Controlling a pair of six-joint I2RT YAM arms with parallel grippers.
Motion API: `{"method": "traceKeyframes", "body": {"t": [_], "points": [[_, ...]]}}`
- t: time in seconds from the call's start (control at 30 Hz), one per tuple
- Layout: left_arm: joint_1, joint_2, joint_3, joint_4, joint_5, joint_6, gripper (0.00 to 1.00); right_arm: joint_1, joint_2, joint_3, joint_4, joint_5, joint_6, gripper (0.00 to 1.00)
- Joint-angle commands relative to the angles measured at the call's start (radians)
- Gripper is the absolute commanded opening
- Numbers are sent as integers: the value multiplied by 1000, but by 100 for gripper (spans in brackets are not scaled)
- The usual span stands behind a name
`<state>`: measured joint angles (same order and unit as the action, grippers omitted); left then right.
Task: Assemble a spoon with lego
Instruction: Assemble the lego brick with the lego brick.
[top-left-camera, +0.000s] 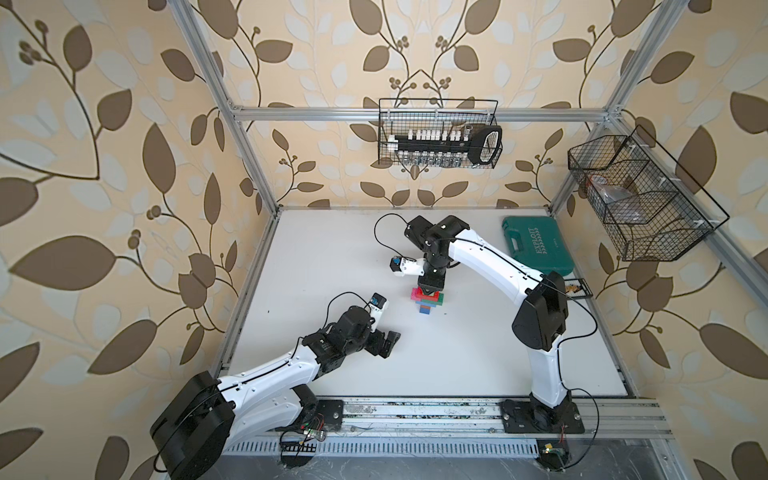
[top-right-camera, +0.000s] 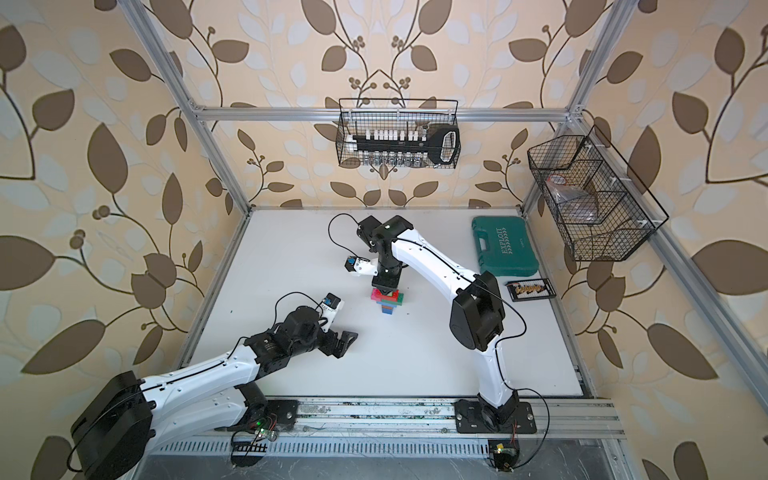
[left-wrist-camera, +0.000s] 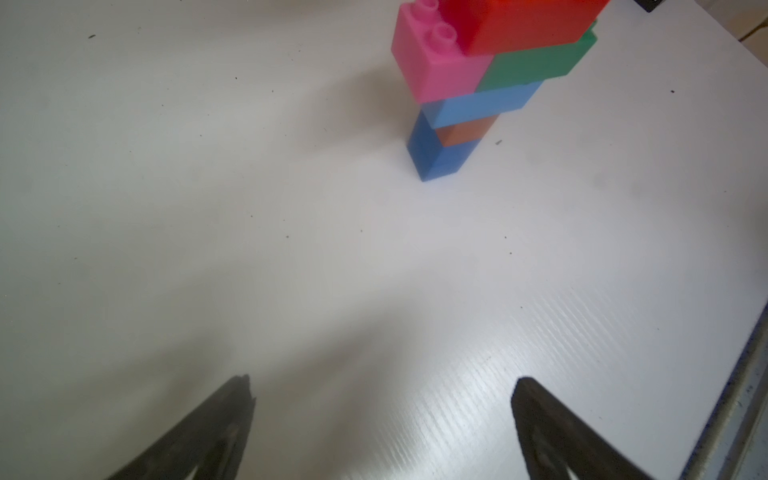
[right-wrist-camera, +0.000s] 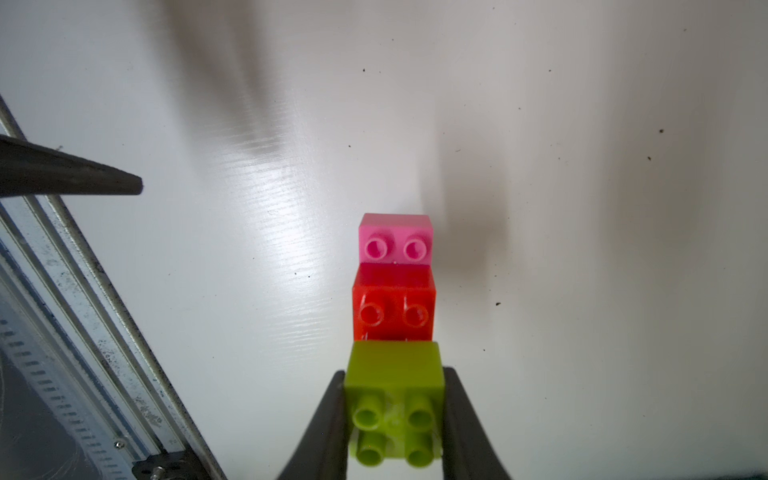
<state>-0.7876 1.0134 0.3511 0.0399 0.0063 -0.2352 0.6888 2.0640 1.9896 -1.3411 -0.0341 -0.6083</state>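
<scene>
Right tool (right-wrist-camera: 395, 374) clamped on the lime brick (right-wrist-camera: 392, 359) that tops the spoon (top-left-camera: 428, 301); left tool (left-wrist-camera: 384, 382) spread wide, holding nothing.

A small black tray (top-right-camera: 540, 296) at the bench's right edge holds brownish bits too small to make out. Beyond it a teal case (top-left-camera: 536, 245) lies shut in the far right corner. A wire basket (top-left-camera: 656, 237) on the right frame holds a clear bag, and a second wire basket (top-left-camera: 432, 109) on the back rail holds a black rack of white-capped pieces. The bench (top-left-camera: 332, 257) is white and lightly speckled, with leaf-patterned paper on the walls around it. The spoon stands upright near the bench's middle: blue foot, then orange, light blue, green and red, with pink at one side. The left arm reaches low from the near left corner, its tool facing the spoon and well apart from it. The right arm arches over from the near right edge, wrist pointing straight down.
</scene>
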Motion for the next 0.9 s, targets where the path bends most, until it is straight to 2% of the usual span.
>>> {"method": "traceKeyframes", "body": {"t": [0.0, 0.33, 0.63, 0.87], "points": [[-9, -1, 15, 28, 0, 5, 99, -6, 22, -35, 20, -2, 17, 0], [-10, 1, 14, 28, -2, 6, 99, -26, 20, -141, 85, -28, 76, 0], [-10, 2, 14, 28, -5, 3, 99, -9, 18, -246, 145, 3, 71, 0], [-10, -2, 16, 21, -7, 2, 99, -7, 28, -289, 155, -40, 47, 0]]}}
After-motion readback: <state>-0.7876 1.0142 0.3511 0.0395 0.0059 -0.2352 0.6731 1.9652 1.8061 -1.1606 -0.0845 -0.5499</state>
